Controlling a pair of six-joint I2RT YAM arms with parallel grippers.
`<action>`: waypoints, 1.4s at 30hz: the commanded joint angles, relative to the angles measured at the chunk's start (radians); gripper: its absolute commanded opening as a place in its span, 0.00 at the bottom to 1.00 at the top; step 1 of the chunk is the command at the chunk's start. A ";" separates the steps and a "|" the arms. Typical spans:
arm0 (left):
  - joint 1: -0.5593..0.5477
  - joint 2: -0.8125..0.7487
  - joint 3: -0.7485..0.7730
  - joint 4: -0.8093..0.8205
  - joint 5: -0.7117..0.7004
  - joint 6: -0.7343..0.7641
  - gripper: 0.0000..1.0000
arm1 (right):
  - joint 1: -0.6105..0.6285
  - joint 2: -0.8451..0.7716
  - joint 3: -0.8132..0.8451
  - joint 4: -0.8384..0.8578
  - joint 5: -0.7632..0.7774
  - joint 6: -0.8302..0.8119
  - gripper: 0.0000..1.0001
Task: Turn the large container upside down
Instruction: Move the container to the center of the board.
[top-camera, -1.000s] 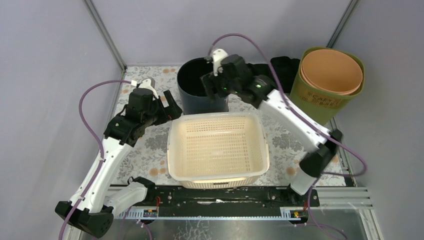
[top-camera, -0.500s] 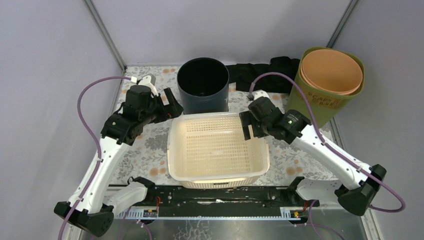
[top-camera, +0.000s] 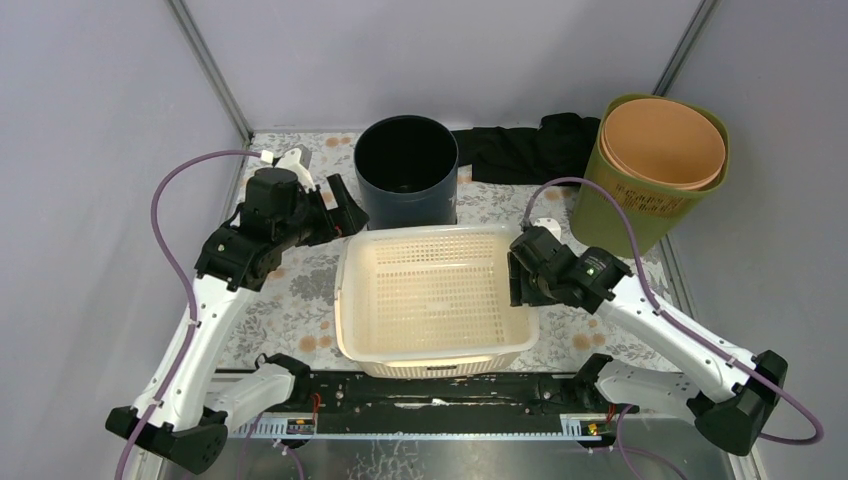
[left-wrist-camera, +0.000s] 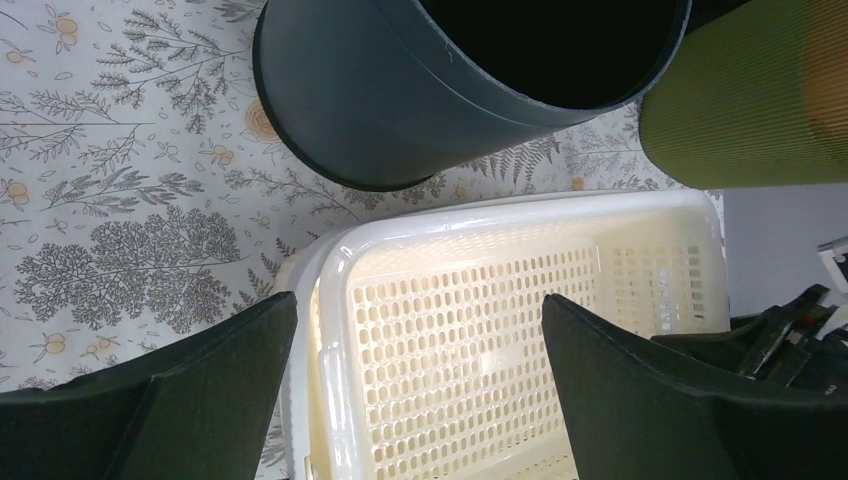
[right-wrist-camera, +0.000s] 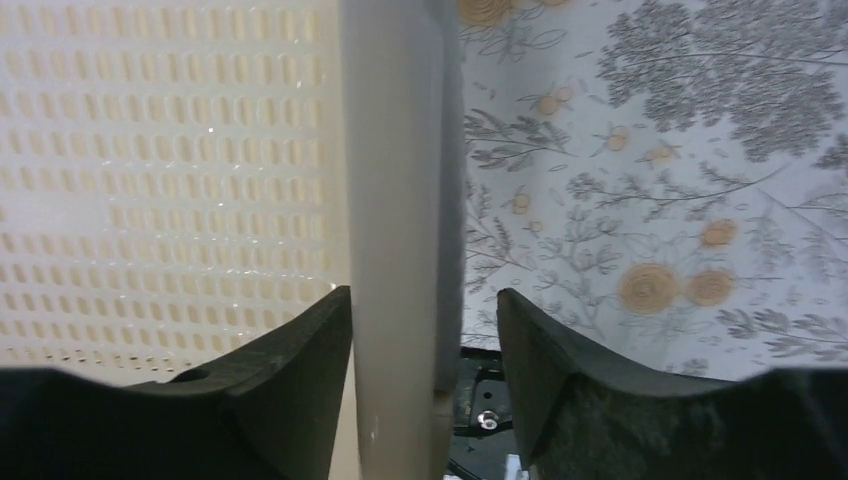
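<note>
The large white perforated basket (top-camera: 435, 295) sits upright, open side up, on the floral mat at the table's front middle. My left gripper (top-camera: 343, 213) is open and hovers over the basket's far-left corner; in the left wrist view (left-wrist-camera: 418, 300) the basket (left-wrist-camera: 500, 330) lies below between the wide-spread fingers (left-wrist-camera: 200, 390). My right gripper (top-camera: 518, 277) is open and straddles the basket's right rim. In the right wrist view (right-wrist-camera: 422, 296) the rim (right-wrist-camera: 395, 200) stands between the jaws, close against the left finger (right-wrist-camera: 290, 380), with a gap to the right one.
A dark round bin (top-camera: 405, 170) stands upright just behind the basket. An olive bin with an orange insert (top-camera: 660, 160) stands at the back right. A black cloth (top-camera: 520, 150) lies along the back edge. Cage posts rise at both back corners.
My right arm swung from the dark bin forward and down to the basket's right rim, which now sits between its jaws. My left gripper shifted slightly.
</note>
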 joint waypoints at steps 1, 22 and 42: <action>0.005 -0.016 0.045 -0.017 0.037 0.008 1.00 | 0.002 -0.042 -0.059 0.064 -0.092 0.077 0.54; 0.005 -0.036 0.080 -0.012 0.115 0.008 1.00 | 0.050 0.248 0.042 0.463 -0.215 0.257 0.31; 0.005 -0.052 0.133 -0.025 0.137 -0.003 1.00 | 0.260 0.720 0.403 0.664 -0.216 0.399 0.34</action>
